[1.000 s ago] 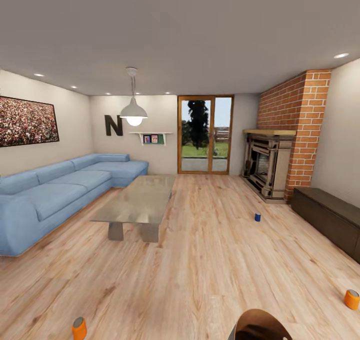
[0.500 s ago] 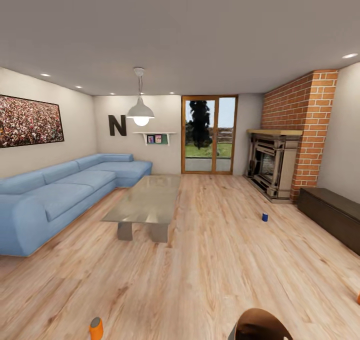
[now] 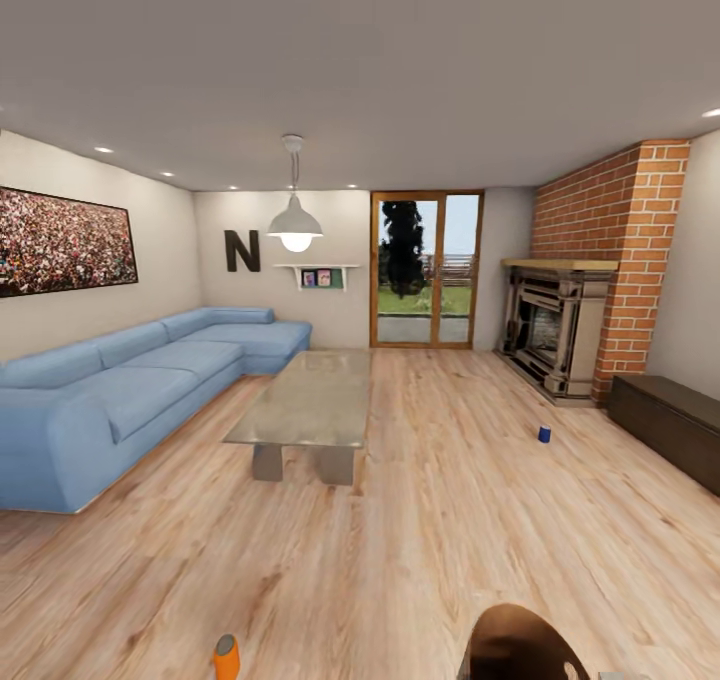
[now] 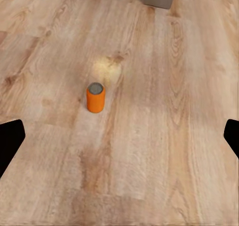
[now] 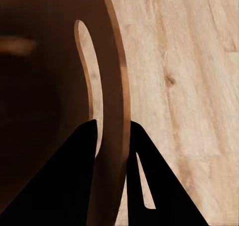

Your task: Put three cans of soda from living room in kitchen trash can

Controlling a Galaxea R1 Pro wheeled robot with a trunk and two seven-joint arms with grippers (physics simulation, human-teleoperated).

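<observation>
An orange soda can [image 3: 227, 657] stands upright on the wooden floor [image 3: 420, 520] at the near edge of the head view, left of centre; the left wrist view shows it [image 4: 95, 97] upright with a grey top, alone on the boards, a pale patch of light on the floor just beyond it. A dark blue soda can [image 3: 544, 434] stands upright on the floor well away to the right, in front of the fireplace [image 3: 552, 330] and near a low dark cabinet [image 3: 668, 423] against the right wall.

The left pincer [image 4: 119, 136] is spread wide: its two dark fingertips [image 4: 10, 138] show at opposite edges of the left wrist view with bare floor between them, and the orange can lies ahead of them, untouched. The right pincer [image 5: 112, 136] is pinching the thin rim of a brown rounded container [image 5: 55, 86], one dark finger on each side of the rim; that container's edge [image 3: 520, 645] shows at the bottom of the head view.

Beyond the orange can, a glass-topped low surface [image 3: 310, 405] sits mid-room on two blocky legs. A blue corner sofa [image 3: 130, 390] runs along the left wall under a wide framed picture [image 3: 62, 240]. A white hanging lamp [image 3: 295, 222] is lit. On the far wall are a large letter N [image 3: 241, 250], a small shelf [image 3: 318, 276] and a wood-framed glass door [image 3: 427, 270]. A brick chimney [image 3: 625, 250] rises behind the fireplace.
</observation>
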